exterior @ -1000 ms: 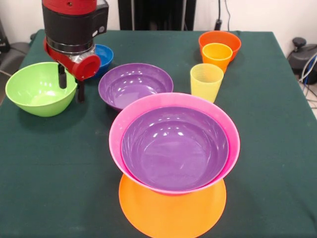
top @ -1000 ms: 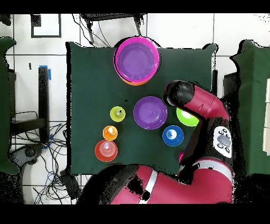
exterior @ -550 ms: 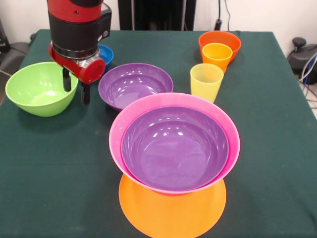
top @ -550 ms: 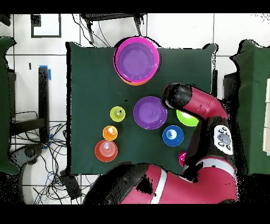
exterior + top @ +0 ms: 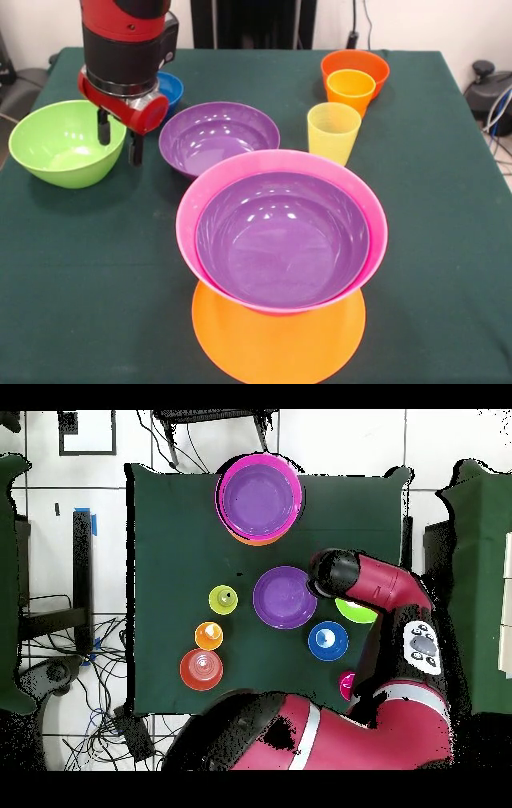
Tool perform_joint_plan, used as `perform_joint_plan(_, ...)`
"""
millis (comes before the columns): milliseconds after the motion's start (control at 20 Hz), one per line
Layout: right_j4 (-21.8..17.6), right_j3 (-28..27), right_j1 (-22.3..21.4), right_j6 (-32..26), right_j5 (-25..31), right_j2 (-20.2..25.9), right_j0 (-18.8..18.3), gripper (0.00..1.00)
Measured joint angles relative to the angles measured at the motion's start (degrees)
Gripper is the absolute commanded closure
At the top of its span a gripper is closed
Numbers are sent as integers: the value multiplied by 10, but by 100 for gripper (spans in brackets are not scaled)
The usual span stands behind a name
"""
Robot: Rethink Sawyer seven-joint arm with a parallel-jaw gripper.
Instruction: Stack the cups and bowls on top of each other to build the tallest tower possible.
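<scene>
A: Nearest the front camera, what stands on the surface (image 5: 448,200)?

B: The tower (image 5: 282,264): an orange plate (image 5: 276,340) as base, a pink bowl (image 5: 192,216) on it, and a purple bowl (image 5: 280,236) nested inside. The widest bowl is lowest, presumably for stability.

A: And behind it?

B: A second purple bowl (image 5: 218,134) stands loose at mid-table, with the translucent yellow cup (image 5: 333,131) to its right. At the left lies the lime green bowl (image 5: 64,144). The gripper (image 5: 117,141) hangs between these two bowls, its two fingers a modest gap apart and holding nothing, one finger at the green bowl's rim. This suggests a rim grasp is being lined up; which bowl is meant cannot be told.

A: Farthest back?

B: The blue bowl (image 5: 170,86), partly hidden by the arm, and the orange-yellow cup (image 5: 350,90) standing in front of the red-orange bowl (image 5: 364,64).

A: What does the overhead view add?

B: It shows the blue bowl (image 5: 327,640) whole, and a small red item (image 5: 346,683) near the arm, perhaps the red cup. The gripper itself is hidden under the wrist there; only the front view shows its fingers.
</scene>
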Motion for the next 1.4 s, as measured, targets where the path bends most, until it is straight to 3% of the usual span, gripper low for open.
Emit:
perform_joint_plan(800,-23,1,12,0,-8,4,-20,0)
perform_joint_plan(1250,-34,2,44,0,-50,9,-41,0)
perform_joint_plan(1300,-40,2,49,0,-57,10,-41,100)
perform_joint_plan(1400,-44,2,49,0,-58,10,-41,100)
